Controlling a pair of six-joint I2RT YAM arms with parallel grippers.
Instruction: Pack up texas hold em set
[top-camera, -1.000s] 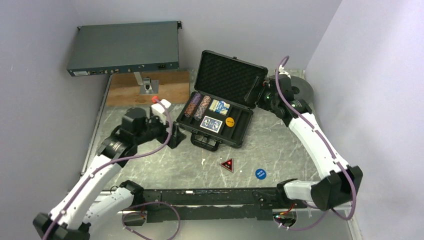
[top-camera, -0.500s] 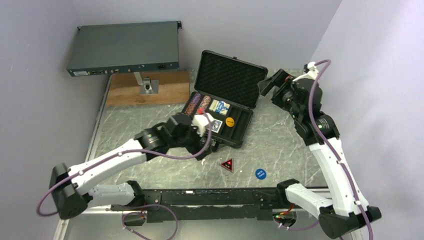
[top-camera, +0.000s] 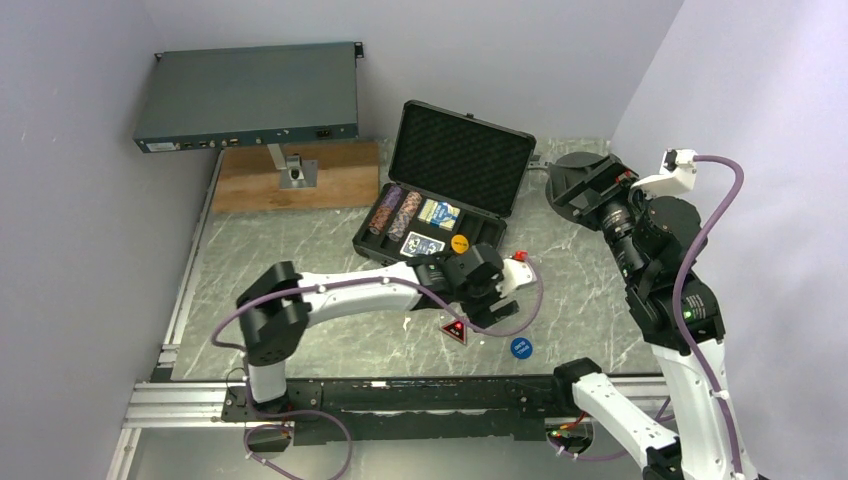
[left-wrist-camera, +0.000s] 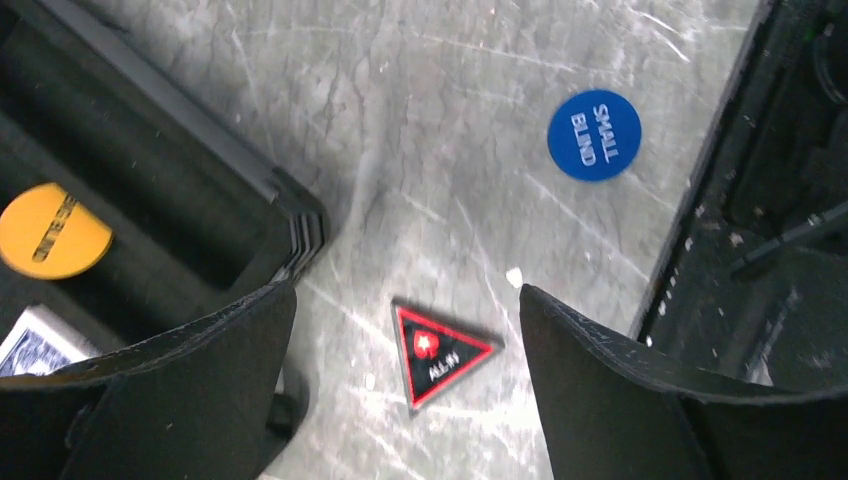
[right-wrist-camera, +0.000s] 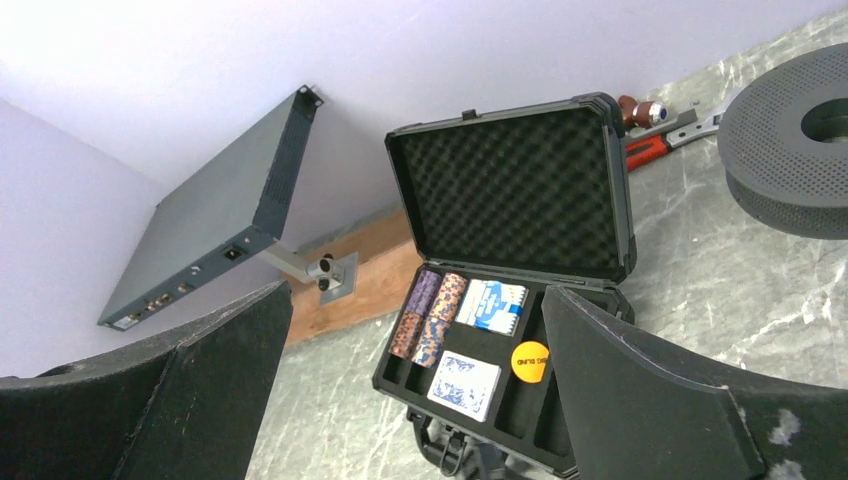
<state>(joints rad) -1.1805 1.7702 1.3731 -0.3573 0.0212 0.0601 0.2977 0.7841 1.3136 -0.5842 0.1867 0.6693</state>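
Left wrist view: black triangular button (left-wrist-camera: 440, 352), red-edged with a star, lies under the wide-spread, empty left tool (left-wrist-camera: 407, 292).

White arm shells (top-camera: 350, 288), black joints (top-camera: 270, 325), purple cables (top-camera: 738, 172), matte black wedge-shaped pincer fingers (left-wrist-camera: 150, 400).

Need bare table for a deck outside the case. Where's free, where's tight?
Free: marble left of the briefcase, between wooden board and left arm; also between briefcase and right arm. Crowded: in front of the briefcase, open left gripper over the triangle button, blue button beside it.
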